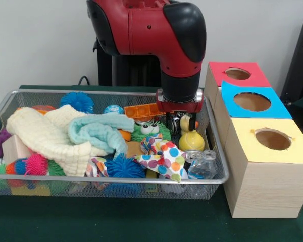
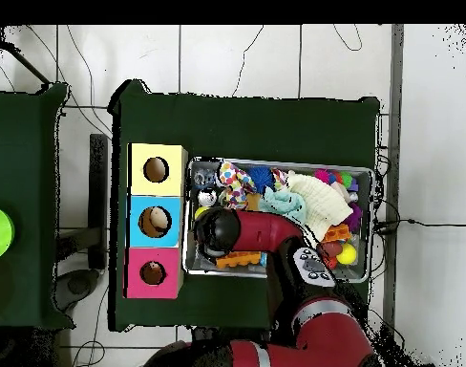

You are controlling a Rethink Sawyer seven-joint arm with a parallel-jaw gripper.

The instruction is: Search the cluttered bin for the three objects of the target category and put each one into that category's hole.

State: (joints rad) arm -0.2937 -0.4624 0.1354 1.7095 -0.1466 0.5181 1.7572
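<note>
My gripper (image 1: 182,126) hangs low in the right end of the wire mesh bin (image 1: 116,180). It is open, and the head of a yellow rubber duck (image 1: 191,140) rises between its fingers (image 1: 170,125); whether they touch it I cannot tell. To the right of the bin stand three wooden boxes, each with a round hole: a red-topped one (image 1: 237,73) at the far end, a blue-topped one (image 1: 251,101) in the middle and a yellow-topped one (image 1: 272,139) nearest. In the overhead view the arm (image 2: 227,232) hides the gripper and the duck.
Clutter fills the bin: a cream cloth (image 1: 45,133), a light blue cloth (image 1: 98,131), blue spiky balls (image 1: 123,166), a polka-dot cloth (image 1: 164,156), a clear plastic bottle (image 1: 202,164), an orange block (image 1: 144,111) and a green toy with eyes (image 1: 150,128).
</note>
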